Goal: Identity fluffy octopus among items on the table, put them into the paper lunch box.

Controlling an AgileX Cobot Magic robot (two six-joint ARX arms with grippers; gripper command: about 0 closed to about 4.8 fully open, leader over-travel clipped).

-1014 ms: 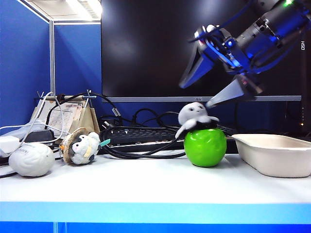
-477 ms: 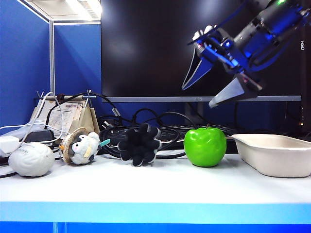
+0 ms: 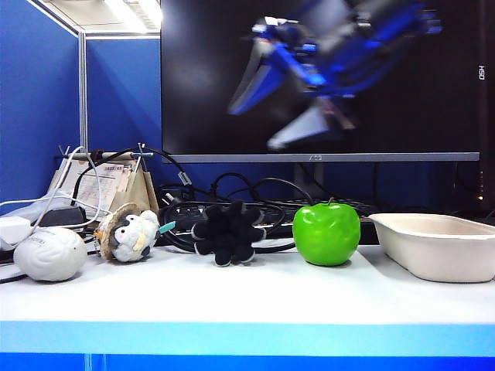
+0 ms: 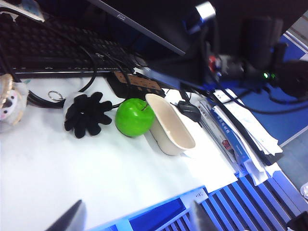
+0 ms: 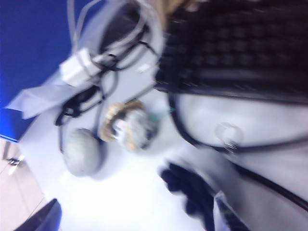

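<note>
The fluffy octopus [image 3: 228, 233] lies tipped on the desk [image 3: 247, 297], black underside facing us, left of the green apple [image 3: 326, 233]; the paper lunch box [image 3: 437, 243] runs lengthwise at right. Only the wrist views show its metal ring [image 4: 55, 95]. The right end effector [image 3: 271, 108], blurred, hangs high with jaws spread; the left end effector [image 4: 134, 219] is spread too.
</note>
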